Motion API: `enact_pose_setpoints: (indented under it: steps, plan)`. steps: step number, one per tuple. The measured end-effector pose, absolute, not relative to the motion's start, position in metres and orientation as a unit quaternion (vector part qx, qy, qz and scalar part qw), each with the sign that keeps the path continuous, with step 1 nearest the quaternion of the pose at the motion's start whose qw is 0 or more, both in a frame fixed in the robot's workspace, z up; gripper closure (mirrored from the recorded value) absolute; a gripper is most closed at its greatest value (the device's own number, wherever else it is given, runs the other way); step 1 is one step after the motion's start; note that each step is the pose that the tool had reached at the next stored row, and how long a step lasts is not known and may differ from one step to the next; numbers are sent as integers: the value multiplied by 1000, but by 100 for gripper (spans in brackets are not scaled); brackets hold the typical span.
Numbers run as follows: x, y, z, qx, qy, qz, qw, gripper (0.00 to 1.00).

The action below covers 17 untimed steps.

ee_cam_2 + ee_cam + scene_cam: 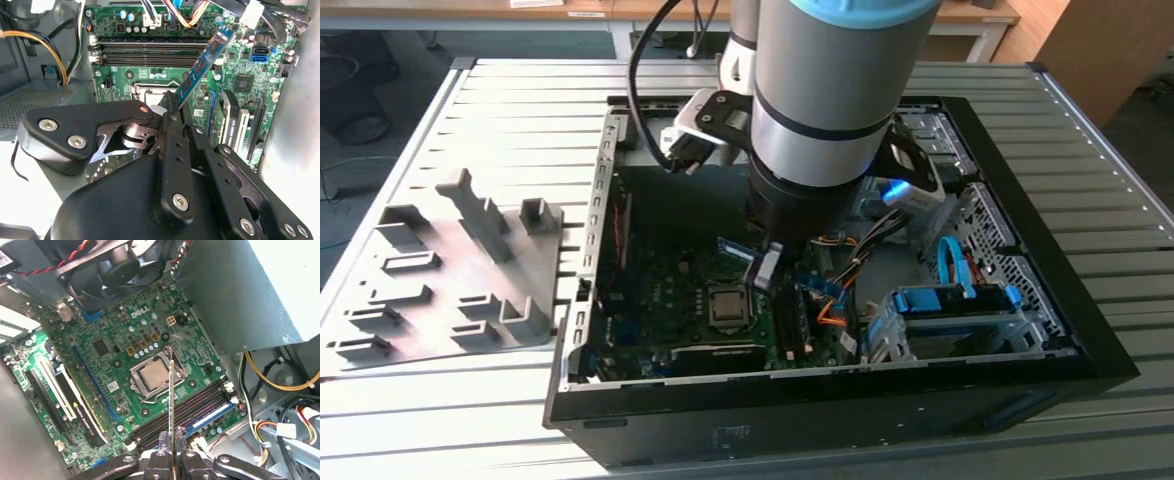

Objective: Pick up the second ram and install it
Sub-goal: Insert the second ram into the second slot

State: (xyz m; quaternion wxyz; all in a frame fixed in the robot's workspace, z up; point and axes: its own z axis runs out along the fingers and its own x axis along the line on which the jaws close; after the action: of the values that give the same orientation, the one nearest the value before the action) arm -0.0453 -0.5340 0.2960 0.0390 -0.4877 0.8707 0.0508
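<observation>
Blue-green edge downward, grips the second ram in closed jaws and holds it over the memory slots of the motherboard, beside the processor socket, apparently to line it up with one.

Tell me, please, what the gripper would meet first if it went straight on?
The gripper, shut on the second ram, points at the motherboard; the ram would likely reach the memory slots first, though depth is unclear.
</observation>
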Motion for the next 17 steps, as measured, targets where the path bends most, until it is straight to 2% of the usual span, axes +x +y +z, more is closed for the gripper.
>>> enact_pose_setpoints:
  steps: [17]
  plan:
    - [-45, -534, 296, -433, 899, 48, 42, 86]
